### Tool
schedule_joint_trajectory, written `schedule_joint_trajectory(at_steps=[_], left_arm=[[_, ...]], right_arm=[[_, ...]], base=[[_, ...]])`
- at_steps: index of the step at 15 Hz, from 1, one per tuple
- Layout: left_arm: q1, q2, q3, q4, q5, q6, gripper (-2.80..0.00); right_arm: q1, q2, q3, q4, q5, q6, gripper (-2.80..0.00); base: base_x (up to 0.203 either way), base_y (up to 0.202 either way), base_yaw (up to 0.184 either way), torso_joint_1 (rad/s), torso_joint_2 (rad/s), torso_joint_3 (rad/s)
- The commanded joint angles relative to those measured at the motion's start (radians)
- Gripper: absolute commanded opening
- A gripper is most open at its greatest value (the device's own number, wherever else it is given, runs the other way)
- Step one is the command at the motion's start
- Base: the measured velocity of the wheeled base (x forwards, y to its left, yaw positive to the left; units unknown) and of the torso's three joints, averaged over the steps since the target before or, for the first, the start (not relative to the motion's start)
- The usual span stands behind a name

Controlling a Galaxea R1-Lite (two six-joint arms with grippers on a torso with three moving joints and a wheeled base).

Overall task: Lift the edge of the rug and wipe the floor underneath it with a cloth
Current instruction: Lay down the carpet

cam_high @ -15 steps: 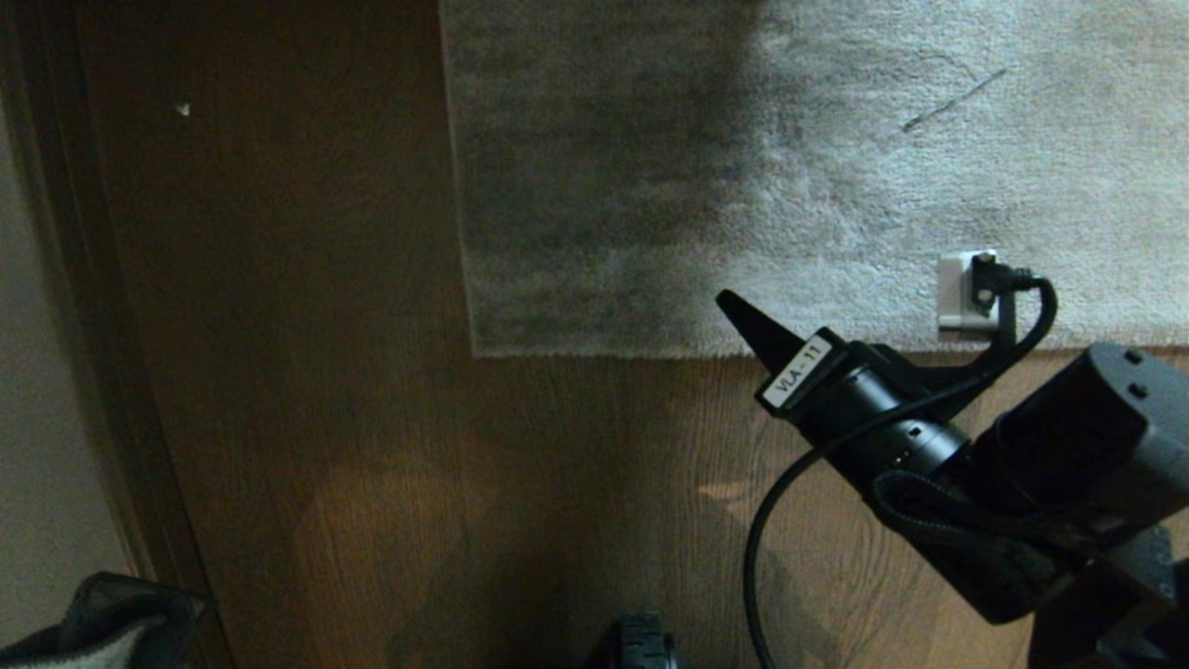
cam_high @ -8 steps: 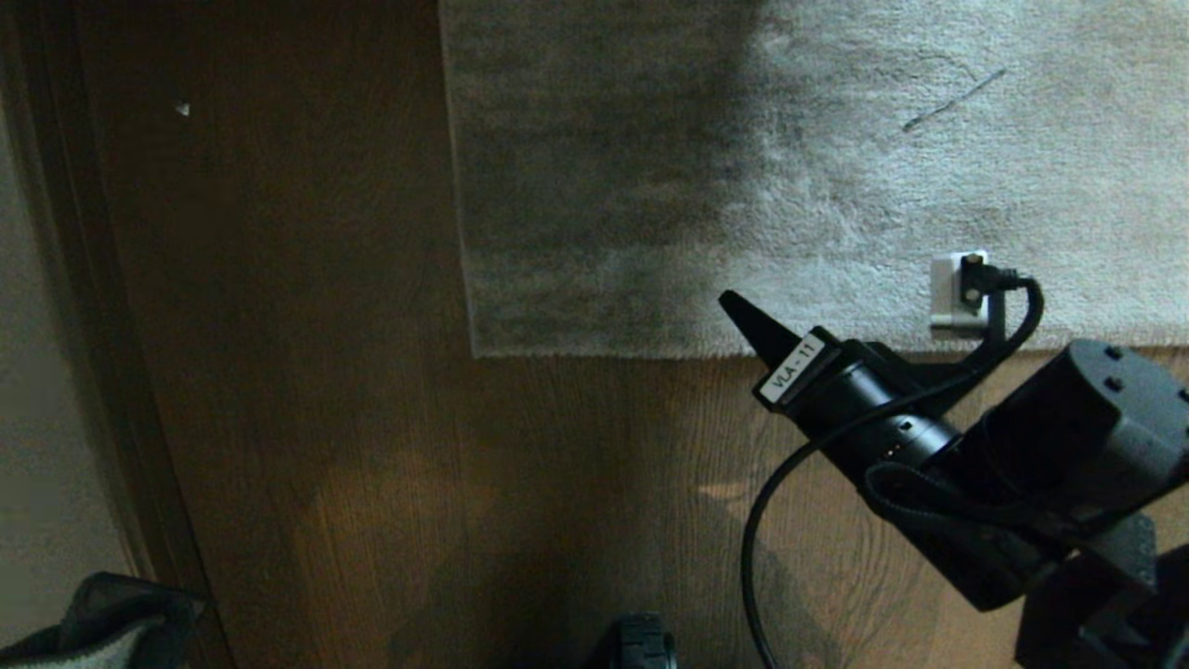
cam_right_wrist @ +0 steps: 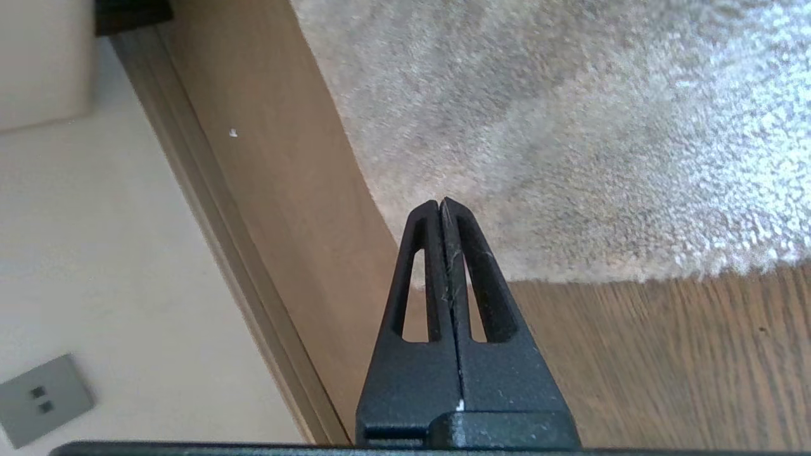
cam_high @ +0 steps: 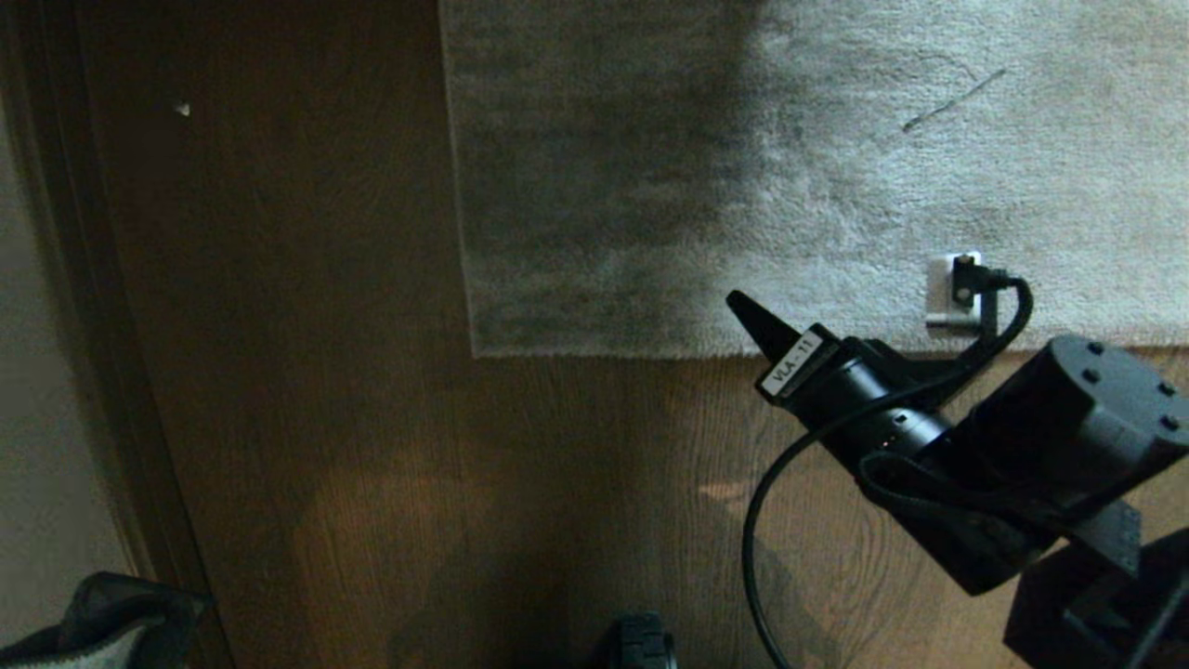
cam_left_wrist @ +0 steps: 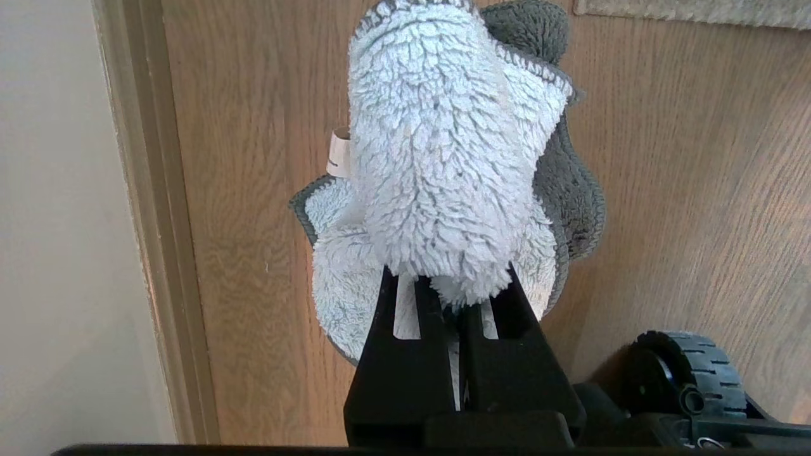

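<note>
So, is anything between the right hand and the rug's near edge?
Nothing visible: the shut right hand hangs over the near edge of the light grey plush rug, only bare brown wood-grain floor beside it.

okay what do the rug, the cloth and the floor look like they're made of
The rug: looks like soft short-pile plush, light grey, with a fuzzy surface and a straight edge. The cloth, pinched in the left claw: fluffy pale microfibre or terry by its shaggy loops, with a darker grey side and stitched hem. The floor: wood-grain planks with dark swirls; real wood or laminate, I can't tell.
</note>
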Motion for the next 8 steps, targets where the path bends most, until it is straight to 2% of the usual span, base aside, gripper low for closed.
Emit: schedule_joint_trajectory(at_steps=[1,8], left_arm=[[0.000,0.000,0.000,0.000,0.001,-0.001,-2.80],[0.000,0.000,0.000,0.000,0.001,-0.001,-2.80]], right_arm=[[-0.002,0.028,-0.014,-0.048,-0.002,0.001,-2.80],[-0.001,0.133,-0.026,-0.048,-0.005,-0.001,-2.80]], base=[[0.000,0.000,0.000,0.000,0.00,0.000],[0.000,0.000,0.000,0.000,0.00,0.000]])
